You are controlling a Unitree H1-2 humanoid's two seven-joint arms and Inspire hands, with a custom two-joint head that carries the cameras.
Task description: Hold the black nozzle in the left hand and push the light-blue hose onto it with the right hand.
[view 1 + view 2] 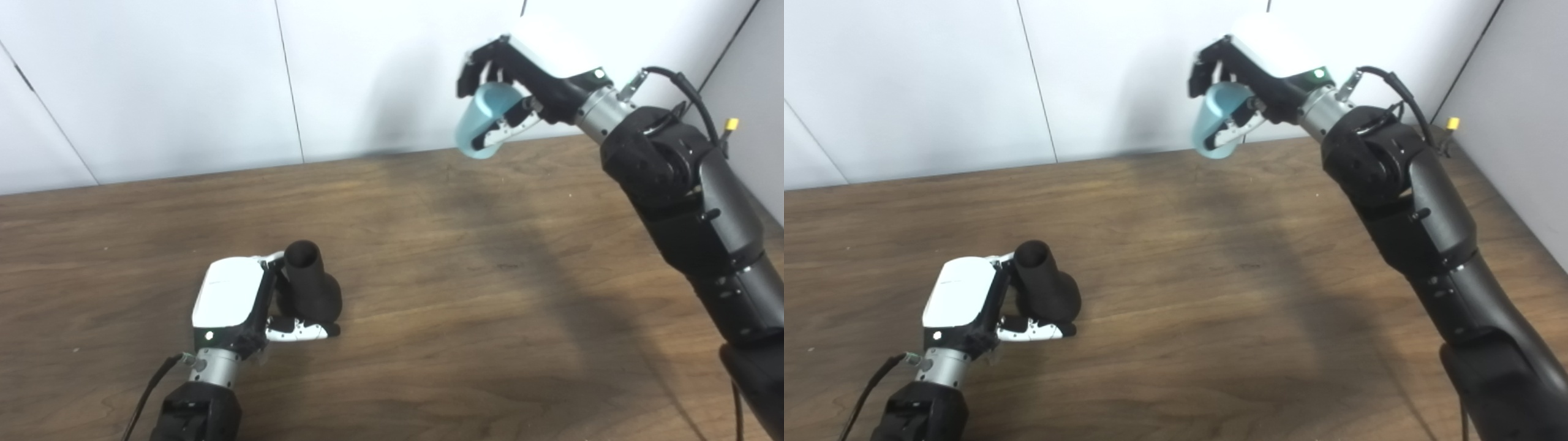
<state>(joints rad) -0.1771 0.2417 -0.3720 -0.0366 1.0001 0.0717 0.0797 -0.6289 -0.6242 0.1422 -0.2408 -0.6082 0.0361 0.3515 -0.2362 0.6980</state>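
Down at lower left, gripping the black nozzle (311,283) in the left hand (236,306), fingers wrapping its bulbous base, thumb tucking under; keeping it low on the wooden tabletop (465,294) with the narrow round mouth tilting up, presumably presenting an open target. Up at upper right, pinching the light-blue hose (487,119) in the right hand (511,82), fingers curling over it, well apart from the nozzle. Looking matte and rigid, the nozzle; looking smooth, translucent and tubular, the hose, open end facing down-left, probably lining up for the push.
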